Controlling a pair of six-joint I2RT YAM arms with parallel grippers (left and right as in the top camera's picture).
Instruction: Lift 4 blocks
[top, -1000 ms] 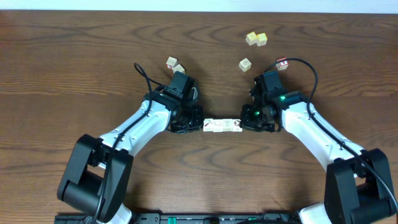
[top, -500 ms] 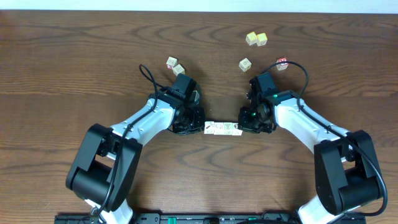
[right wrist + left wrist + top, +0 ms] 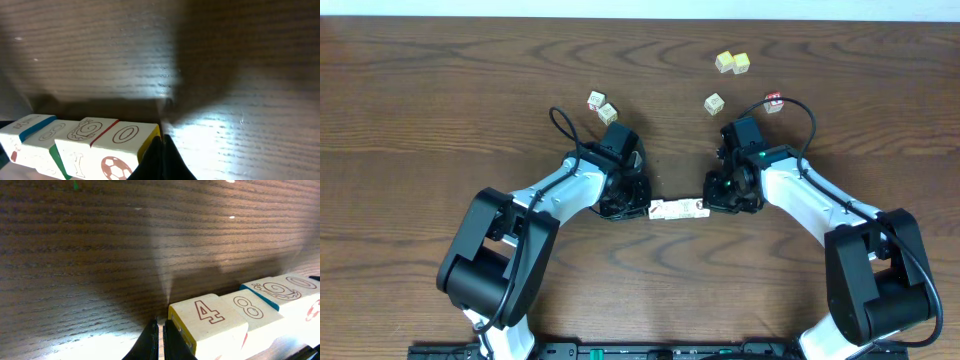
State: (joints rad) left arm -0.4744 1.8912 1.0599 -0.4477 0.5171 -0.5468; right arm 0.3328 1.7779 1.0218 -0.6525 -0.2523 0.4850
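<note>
Four whitish blocks (image 3: 678,209) form one tight row, slightly tilted, between my two grippers. My left gripper (image 3: 646,208) is shut with nothing between its fingers, and its outer side presses the row's left end. My right gripper (image 3: 710,205) is shut too and presses the right end. In the left wrist view the shut gripper (image 3: 160,339) leans on the block marked 4 (image 3: 207,317), with the 8 block (image 3: 248,308) and the snail block (image 3: 278,291) behind it. In the right wrist view the shut gripper (image 3: 161,155) meets the O and football block (image 3: 122,145). A dark shadow lies on the wood behind the row.
Loose cubes lie farther back: two (image 3: 596,100) (image 3: 608,113) behind the left arm, two yellowish ones (image 3: 724,62) (image 3: 741,64) at the back right, one (image 3: 714,103) nearer, and a red-bordered cube (image 3: 774,102) by the right arm's cable.
The row and both grippers have shifted a little toward the table's front, and the row now tilts slightly. The left arm has swung rightward. Both grippers stay shut.
</note>
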